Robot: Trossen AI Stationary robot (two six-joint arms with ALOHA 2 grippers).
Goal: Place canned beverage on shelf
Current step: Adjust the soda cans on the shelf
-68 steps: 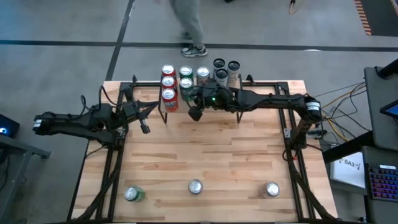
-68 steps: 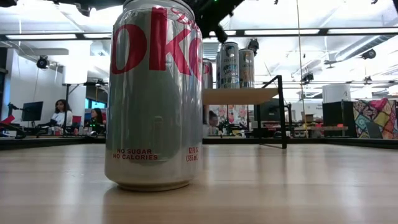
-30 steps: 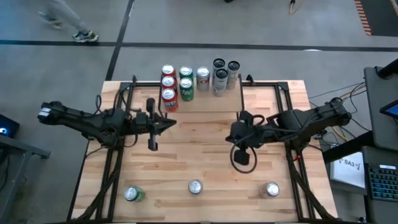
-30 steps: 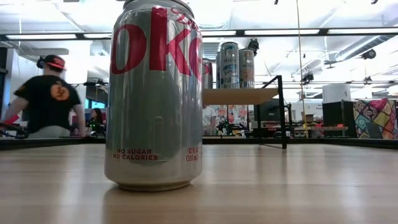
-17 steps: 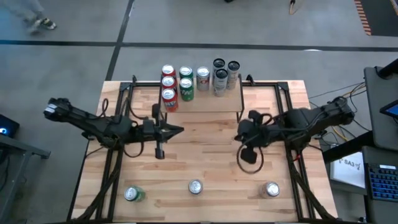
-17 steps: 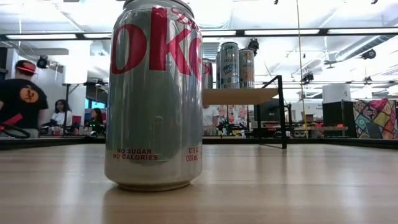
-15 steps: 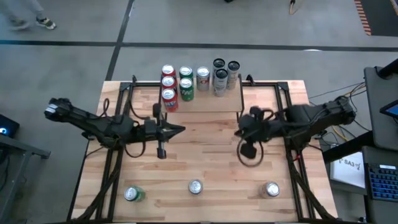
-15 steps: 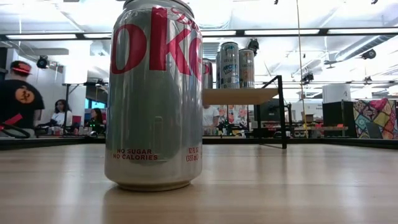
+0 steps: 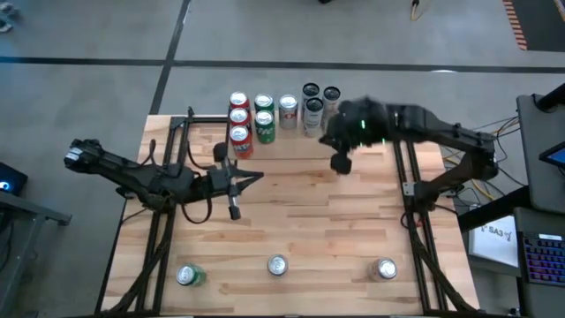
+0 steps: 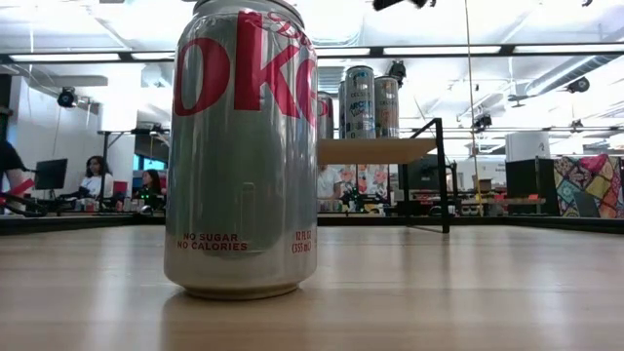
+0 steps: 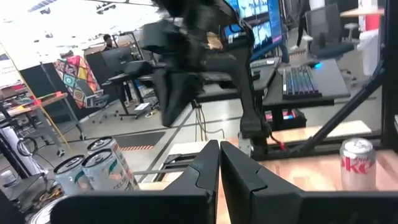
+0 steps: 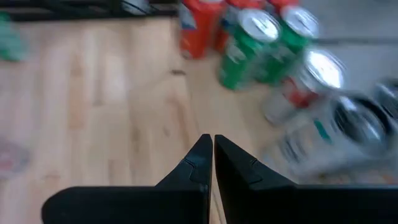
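Cans (image 9: 277,265) await along the table edge far from the shelf (image 9: 291,146); my right gripper (image 9: 341,162), fingers together, hangs beside the shelf's stocked cans (image 9: 263,115) and risks toppling them.

We see the wooden surface (image 9: 291,230) standing on a grey floor (image 9: 88,97) crossed by dark lines. To its right a keyboard with coloured backlit keys (image 9: 540,256) lies on a dark desk, with loose cables (image 9: 477,141) near the surface's edge. Low across the surface, the room behind shows ceiling light strips (image 10: 439,49), a seated person (image 10: 96,178) at a monitor (image 10: 51,174) on the left, and a colourful patterned panel (image 10: 588,185) on the right. Past the left wrist we make out the same keyboard (image 11: 303,79), an office chair (image 11: 328,28) and a bright screen (image 11: 256,18).
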